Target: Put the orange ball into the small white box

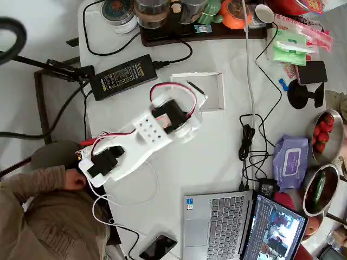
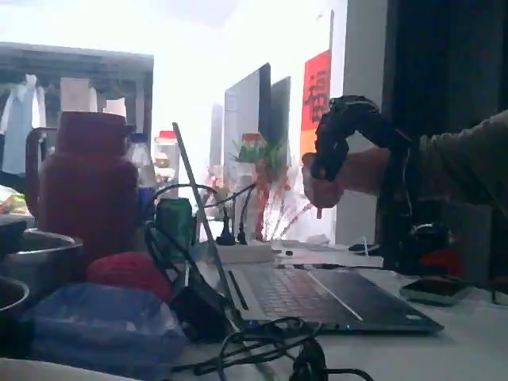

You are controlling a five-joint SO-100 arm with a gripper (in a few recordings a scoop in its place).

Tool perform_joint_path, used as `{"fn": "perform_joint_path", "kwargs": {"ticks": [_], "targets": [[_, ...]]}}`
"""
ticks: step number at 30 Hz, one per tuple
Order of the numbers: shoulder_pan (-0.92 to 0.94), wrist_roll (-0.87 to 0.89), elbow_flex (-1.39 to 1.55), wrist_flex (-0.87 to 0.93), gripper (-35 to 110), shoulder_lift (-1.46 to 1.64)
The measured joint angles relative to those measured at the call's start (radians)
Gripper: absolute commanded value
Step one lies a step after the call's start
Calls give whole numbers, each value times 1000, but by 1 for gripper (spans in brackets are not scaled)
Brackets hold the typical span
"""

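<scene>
The small white box point(image 1: 216, 86) lies on the white table, just right of the table's middle in the overhead view. My white arm reaches from the lower left up to it, and my gripper point(image 1: 198, 97) hangs over the box's left wall. The arm's body covers the fingers, so I cannot tell how the jaws stand. The orange ball is hidden from view.
A black power adapter point(image 1: 123, 76) lies left of the box. A tray of jars point(image 1: 179, 19) with a larger orange object point(image 1: 236, 14) stands behind it. Cables point(image 1: 250, 138), a wipes pack point(image 1: 293, 160) and a laptop point(image 1: 217, 222) sit to the right and front. A person point(image 1: 49, 206) sits at lower left.
</scene>
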Motion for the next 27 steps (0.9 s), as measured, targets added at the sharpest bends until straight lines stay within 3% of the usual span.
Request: {"fn": "perform_joint_path", "kwargs": {"ticks": [27], "targets": [[15,0,-5,-155,4,-264]]}}
